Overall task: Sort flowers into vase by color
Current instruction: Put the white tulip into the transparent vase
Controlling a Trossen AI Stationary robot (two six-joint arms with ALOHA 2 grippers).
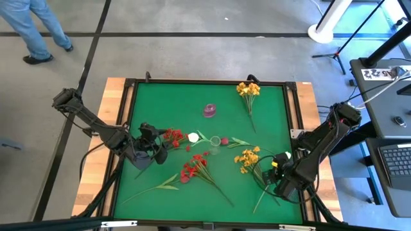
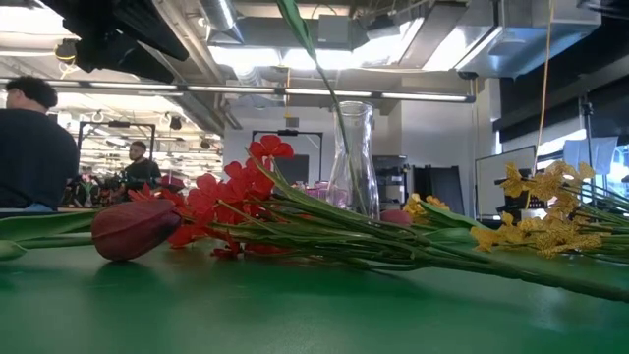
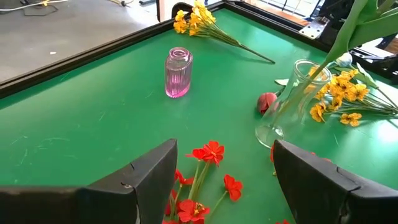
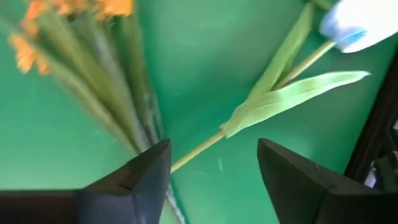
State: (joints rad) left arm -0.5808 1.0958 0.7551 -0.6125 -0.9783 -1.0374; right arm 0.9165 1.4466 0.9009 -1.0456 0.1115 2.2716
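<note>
We see two vases on the green table (image 1: pixel 192 90). A small pink ribbed vase (image 1: pixel 210 110) stands upright toward the far side, and its mouth looks bare in the left wrist view. Near the middle stands a clear glass vase (image 3: pixel 292 102), upright, with one green stem (image 3: pixel 348 28) leaning out of its mouth; the bloom on that stem is white, as the high view shows. A dark red bud (image 3: pixel 267 102) lies on the table just beside the clear vase's base. Around the vases the other flowers lie flat: a red spray (image 1: pixel 174 136) under the left gripper, a second red spray (image 1: pixel 194 168) nearer the front edge, a yellow spray (image 1: pixel 248 89) at the far side beyond the pink vase, and another yellow spray (image 1: pixel 247 158) to the right of the clear vase. A white tulip (image 4: pixel 357 25) with a green leaf lies on the table by the right rim, beside the stems of that second yellow spray. The left gripper (image 3: pixel 224 180) hovers over the first red spray with its fingers spread wide, holding nothing. The right gripper (image 4: pixel 214 171) sits low over the white tulip's stem, fingers apart on either side of it without pinching it.
</note>
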